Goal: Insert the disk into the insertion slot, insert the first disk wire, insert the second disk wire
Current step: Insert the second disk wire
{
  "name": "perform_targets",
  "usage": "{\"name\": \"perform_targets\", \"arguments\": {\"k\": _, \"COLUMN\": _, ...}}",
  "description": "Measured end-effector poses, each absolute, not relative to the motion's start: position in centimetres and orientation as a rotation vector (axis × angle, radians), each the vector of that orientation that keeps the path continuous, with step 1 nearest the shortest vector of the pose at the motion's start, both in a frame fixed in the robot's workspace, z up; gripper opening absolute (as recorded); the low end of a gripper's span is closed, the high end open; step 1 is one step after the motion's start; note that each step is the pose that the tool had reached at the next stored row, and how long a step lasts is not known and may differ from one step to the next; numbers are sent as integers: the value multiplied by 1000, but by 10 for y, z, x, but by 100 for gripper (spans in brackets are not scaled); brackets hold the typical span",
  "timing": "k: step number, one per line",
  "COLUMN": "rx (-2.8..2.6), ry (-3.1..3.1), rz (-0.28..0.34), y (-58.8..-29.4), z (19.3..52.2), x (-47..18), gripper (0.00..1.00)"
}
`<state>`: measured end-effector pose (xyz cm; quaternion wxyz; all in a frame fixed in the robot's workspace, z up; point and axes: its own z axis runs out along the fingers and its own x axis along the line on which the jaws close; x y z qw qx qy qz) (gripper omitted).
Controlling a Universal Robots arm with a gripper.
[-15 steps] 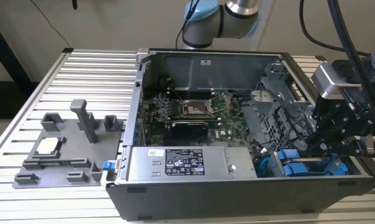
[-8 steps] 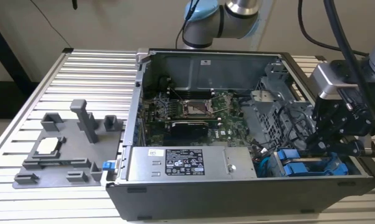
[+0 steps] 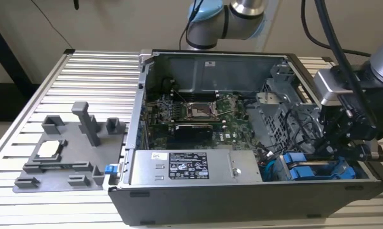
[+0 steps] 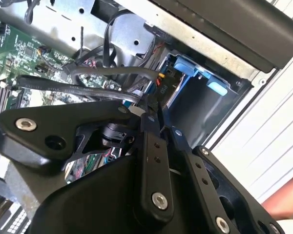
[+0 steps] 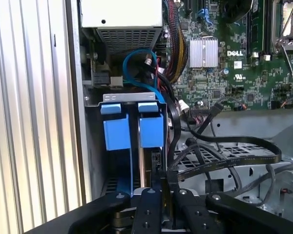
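A ribbed metal table (image 3: pixel 83 71) carries the open computer case (image 3: pixel 242 205), and inside it the disk (image 5: pixel 150 127) on its blue carrier sits already in the insertion slot (image 5: pixel 95 146), just beside the silver power-supply box (image 3: pixel 191 167). My pincer (image 5: pixel 165 187) hangs above the slot, closed on a black wire (image 5: pixel 172 146) next to the disk. I judge the plug can meet the connector tilted and jam, because the other loose cables (image 5: pixel 224 161) nearby may pull it aside.

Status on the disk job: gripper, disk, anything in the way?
Gripper low at the drive cage, fingers together. Disk's blue carrier seated in the insertion slot. Black cables crowd right beside the gripper.
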<state>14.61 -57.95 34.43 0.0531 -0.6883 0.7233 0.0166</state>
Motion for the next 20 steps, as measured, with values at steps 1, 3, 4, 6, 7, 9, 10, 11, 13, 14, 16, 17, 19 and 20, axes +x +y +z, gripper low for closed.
{"name": "perform_targets", "arguments": {"k": 1, "rx": -2091, "ry": 2196, "rz": 46, "y": -579, "z": 344, "x": 146, "gripper": 16}}
{"name": "perform_targets", "arguments": {"k": 3, "rx": -2089, "ry": 2194, "rz": 41, "y": -579, "z": 343, "x": 145, "gripper": 16}}
{"name": "perform_targets", "arguments": {"k": 4, "rx": -2089, "ry": 2194, "rz": 40, "y": -579, "z": 343, "x": 144, "gripper": 16}}
{"name": "perform_targets", "arguments": {"k": 6, "rx": -2090, "ry": 2194, "rz": 38, "y": -579, "z": 342, "x": 143, "gripper": 16}}
{"name": "perform_targets", "arguments": {"k": 7, "rx": -2090, "ry": 2194, "rz": 37, "y": -579, "z": 341, "x": 142, "gripper": 16}}
{"name": "perform_targets", "arguments": {"k": 9, "rx": -2091, "ry": 2194, "rz": 36, "y": -579, "z": 340, "x": 141, "gripper": 16}}
{"name": "perform_targets", "arguments": {"k": 10, "rx": -2091, "ry": 2194, "rz": 36, "y": -579, "z": 340, "x": 141, "gripper": 16}}
{"name": "perform_targets", "arguments": {"k": 11, "rx": -2091, "ry": 2194, "rz": 36, "y": -579, "z": 339, "x": 141, "gripper": 16}}
{"name": "perform_targets", "arguments": {"k": 13, "rx": -2092, "ry": 2193, "rz": 34, "y": -579, "z": 337, "x": 140, "gripper": 16}}
{"name": "perform_targets", "arguments": {"k": 14, "rx": -2093, "ry": 2193, "rz": 33, "y": -579, "z": 336, "x": 140, "gripper": 16}}
{"name": "perform_targets", "arguments": {"k": 16, "rx": -2093, "ry": 2192, "rz": 33, "y": -579, "z": 333, "x": 140, "gripper": 16}}
{"name": "perform_targets", "arguments": {"k": 17, "rx": -2093, "ry": 2192, "rz": 33, "y": -579, "z": 332, "x": 140, "gripper": 16}}
{"name": "perform_targets", "arguments": {"k": 19, "rx": -2091, "ry": 2190, "rz": 38, "y": -579, "z": 329, "x": 140, "gripper": 18}}
{"name": "perform_targets", "arguments": {"k": 20, "rx": -2092, "ry": 2190, "rz": 36, "y": -579, "z": 329, "x": 140, "gripper": 18}}
